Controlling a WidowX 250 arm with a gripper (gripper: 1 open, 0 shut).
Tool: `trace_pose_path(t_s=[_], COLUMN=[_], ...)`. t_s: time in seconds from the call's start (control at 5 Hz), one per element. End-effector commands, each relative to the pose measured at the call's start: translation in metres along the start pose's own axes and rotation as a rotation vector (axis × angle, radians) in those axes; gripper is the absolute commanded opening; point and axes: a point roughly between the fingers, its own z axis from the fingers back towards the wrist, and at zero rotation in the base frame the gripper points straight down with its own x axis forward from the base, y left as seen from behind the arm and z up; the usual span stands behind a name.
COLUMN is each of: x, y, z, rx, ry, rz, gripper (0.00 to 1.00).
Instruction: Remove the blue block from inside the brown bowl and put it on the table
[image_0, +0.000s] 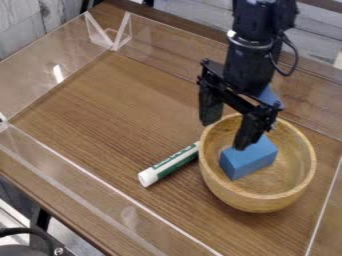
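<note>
One blue block (249, 156), looks light, stiff and not fragile, sits inside the brown bowl (271, 193), so I'd pinch it across its two long sides, maybe a bit slick. Jaws (237, 128) are spread wide with nothing between them, just toward 11 o'clock from the block; can't tell if they're touching it.

The arm (257, 55) is matte black, with blocky, angular segments; a thin dark cable (290, 50) loops out at its three o'clock side; the end effector (237, 112) is black too, with two dark fingers; small pale markings or screws seem to dot the housing, though blur makes that uncertain.
</note>
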Motion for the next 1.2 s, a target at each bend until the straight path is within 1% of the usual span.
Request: trace_pose_path(t_s=[0.0, 0.2, 0.6, 0.8, 1.0], x=[0.004, 0.005, 0.006, 0.008, 0.009], y=[-0.005, -0.009, -0.014, -0.016, -0.017], z=[0.008, 0.002, -0.01, -0.017, -0.022], rx=[0.007, 0.006, 0.007, 0.006, 0.005], ry=[-0.053, -0.054, -0.064, -0.073, -0.09], rz=[-0.03, -0.05, -0.067, -0.073, -0.074], gripper=[1.0, 1.0, 1.0, 1.0, 1.0])
